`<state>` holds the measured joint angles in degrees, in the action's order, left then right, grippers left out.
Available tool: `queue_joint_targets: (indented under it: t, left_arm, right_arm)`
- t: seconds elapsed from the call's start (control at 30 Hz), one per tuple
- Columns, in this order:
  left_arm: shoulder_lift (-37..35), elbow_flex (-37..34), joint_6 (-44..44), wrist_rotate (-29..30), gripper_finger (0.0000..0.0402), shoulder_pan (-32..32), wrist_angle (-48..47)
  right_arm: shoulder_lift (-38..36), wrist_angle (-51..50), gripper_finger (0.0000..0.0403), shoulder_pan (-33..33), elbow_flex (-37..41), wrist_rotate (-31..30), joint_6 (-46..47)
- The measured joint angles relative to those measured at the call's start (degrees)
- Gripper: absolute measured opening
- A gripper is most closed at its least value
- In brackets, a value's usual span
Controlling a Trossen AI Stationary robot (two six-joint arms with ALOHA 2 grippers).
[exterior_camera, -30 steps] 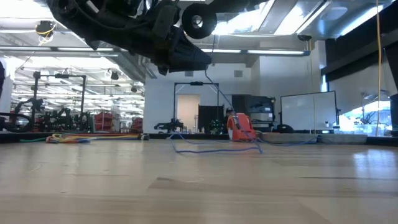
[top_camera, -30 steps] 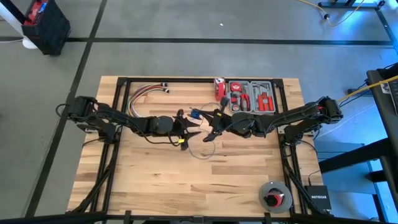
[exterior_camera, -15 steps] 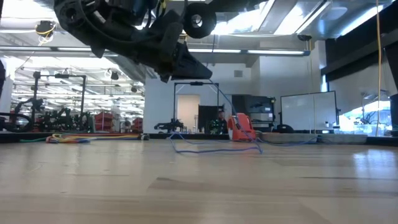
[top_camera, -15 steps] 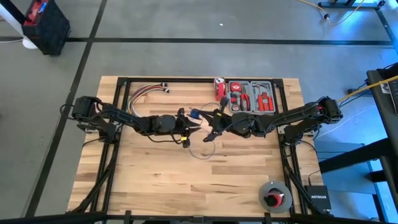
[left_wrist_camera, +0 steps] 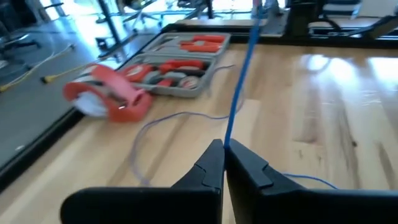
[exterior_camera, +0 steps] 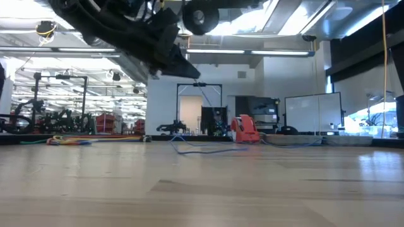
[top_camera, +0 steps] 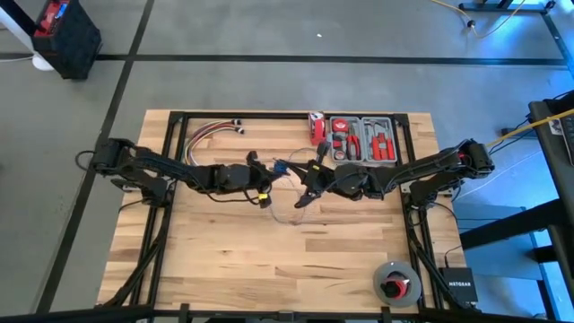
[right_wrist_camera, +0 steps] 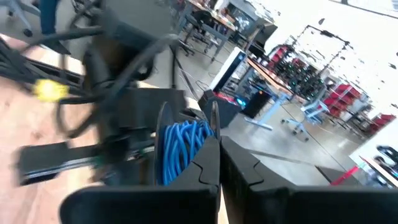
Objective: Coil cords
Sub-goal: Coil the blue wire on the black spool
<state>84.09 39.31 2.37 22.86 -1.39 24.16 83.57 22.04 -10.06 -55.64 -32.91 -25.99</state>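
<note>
Cord, thin and blue, runs taut from the pinched tips of the left gripper, whose two dark fingers are pressed together on it. From that grip the strand rises toward a spool at the right gripper, while slack lengths of the same wire lie in loose curves on the wooden table on the near side of the grey tool tray. A red tape dispenser sits just beside the tray.

From overhead, the left gripper hangs above the table's middle, on the side of the tray that faces the table's centre. The right gripper is close to it, nearer the tray, and the cord loops on the boards below and between the two. A bundle of coloured wires lies well apart from the tray, along the same far edge of the table.

The right gripper has its fingers closed on the rim of the spool wound with blue cord.
</note>
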Motion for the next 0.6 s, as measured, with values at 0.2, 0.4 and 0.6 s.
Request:
queue_joint_targets:
  t: [0.2,0.4,0.6]
  left_arm:
    - [-11.01,0.00,3.07,1.76,0.0002,-0.13,-14.88]
    - [-22.12,0.00,7.80,1.72,0.0001,-0.29,-24.50]
    - [-27.82,0.00,9.49,1.27,0.0001,-2.17,-24.75]
  right_arm:
    - [-0.02,0.29,0.0003,-1.71,0.00,0.02,-1.41]
    - [0.00,-1.45,0.0003,-1.04,0.00,0.34,-1.46]
    - [1.00,-3.87,0.0003,0.02,-0.02,2.47,-1.48]
